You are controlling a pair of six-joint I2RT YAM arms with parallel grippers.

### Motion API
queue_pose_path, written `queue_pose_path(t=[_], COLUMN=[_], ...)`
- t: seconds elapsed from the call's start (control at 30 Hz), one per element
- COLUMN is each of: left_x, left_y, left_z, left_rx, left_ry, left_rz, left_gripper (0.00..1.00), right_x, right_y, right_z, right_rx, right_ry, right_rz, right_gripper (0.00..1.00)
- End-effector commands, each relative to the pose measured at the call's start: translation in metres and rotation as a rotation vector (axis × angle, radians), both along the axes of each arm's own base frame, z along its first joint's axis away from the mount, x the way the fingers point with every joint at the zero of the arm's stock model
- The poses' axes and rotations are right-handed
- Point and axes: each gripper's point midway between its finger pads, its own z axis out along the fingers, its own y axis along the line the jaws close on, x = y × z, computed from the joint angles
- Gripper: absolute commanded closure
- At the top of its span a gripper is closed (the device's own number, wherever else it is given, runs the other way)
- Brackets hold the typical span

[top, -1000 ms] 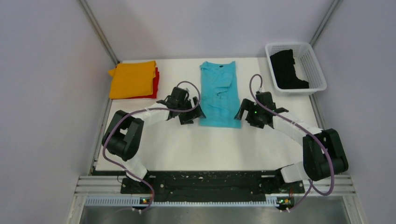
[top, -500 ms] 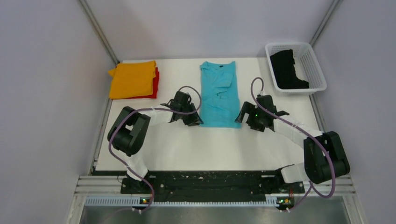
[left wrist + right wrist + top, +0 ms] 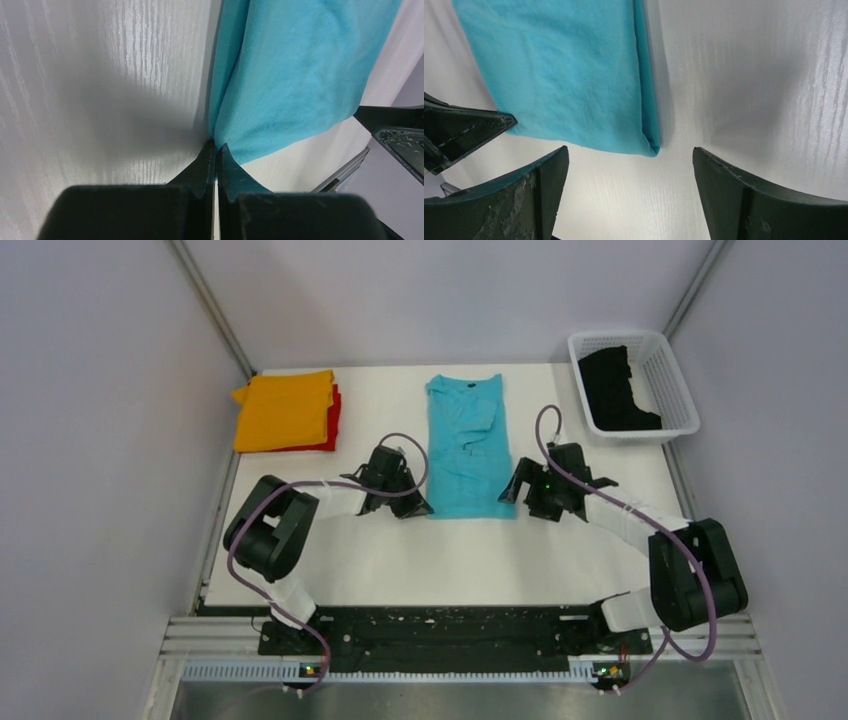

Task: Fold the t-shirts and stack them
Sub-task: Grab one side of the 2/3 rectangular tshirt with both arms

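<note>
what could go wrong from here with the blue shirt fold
1. The left gripper is shut right at the corner edge of the turquoise shirt; it may hold little or no cloth and slip off on lifting.
2. The right gripper is open astride the other corner, where layers are stacked; closing may catch only the top one.
3. One side shut, one open: lifting now would likely skew the fold.
</note>
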Motion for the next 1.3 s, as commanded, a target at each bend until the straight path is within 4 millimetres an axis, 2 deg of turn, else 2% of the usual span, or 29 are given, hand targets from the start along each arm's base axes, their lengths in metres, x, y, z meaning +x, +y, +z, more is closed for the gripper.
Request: queue_pose_path(t=[0.0,0.17,0.23,0.5,0.73,0.97,1.07,1.1,1.17,1.23,1.27], left_x=[-0.025,-0.029,-0.03,-0.033,-0.034,-0.035,-0.036,-0.036,-0.037,-0.039,-0.04], left_y=[0.021,0.023,0.024,0.027,0.029,0.031,0.031,0.031,0.031,0.032,0.031], left_z=[-0.025,-0.027,-0.027,-0.027,-0.03,-0.03,-0.031,-0.031,-0.03,-0.03,-0.029], left_rx=[0.101,0.107,0.109,0.122,0.129,0.13,0.129,0.129,0.128,0.131,0.128], left_ry=[0.071,0.081,0.08,0.081,0.087,0.085,0.089,0.089,0.089,0.09,0.084], left_rz=[0.023,0.024,0.027,0.035,0.041,0.05,0.051,0.052,0.052,0.049,0.043], left_gripper=[1.0,1.0,1.0,1.0,1.0,1.0,1.0,1.0,1.0,1.0,1.0], right_x=[0.003,-0.006,-0.013,-0.027,-0.034,-0.043,-0.044,-0.043,-0.043,-0.043,-0.043], right_y=[0.01,0.022,0.021,0.012,0.016,0.014,0.014,0.014,0.013,0.013,0.014], right_z=[-0.002,-0.012,-0.017,-0.034,-0.041,-0.047,-0.051,-0.052,-0.054,-0.052,-0.051], right_rx=[0.063,0.086,0.065,0.01,-0.011,-0.056,-0.069,-0.072,-0.08,-0.079,-0.077], right_ry=[-0.009,0.037,0.06,0.1,0.119,0.136,0.143,0.141,0.142,0.132,0.124], right_rz=[0.025,0.086,0.096,0.096,0.129,0.137,0.135,0.135,0.136,0.141,0.146], right_gripper=[0.11,0.29,0.34,0.44,0.59,0.62,0.67,0.7,0.82,1.0,1.0])
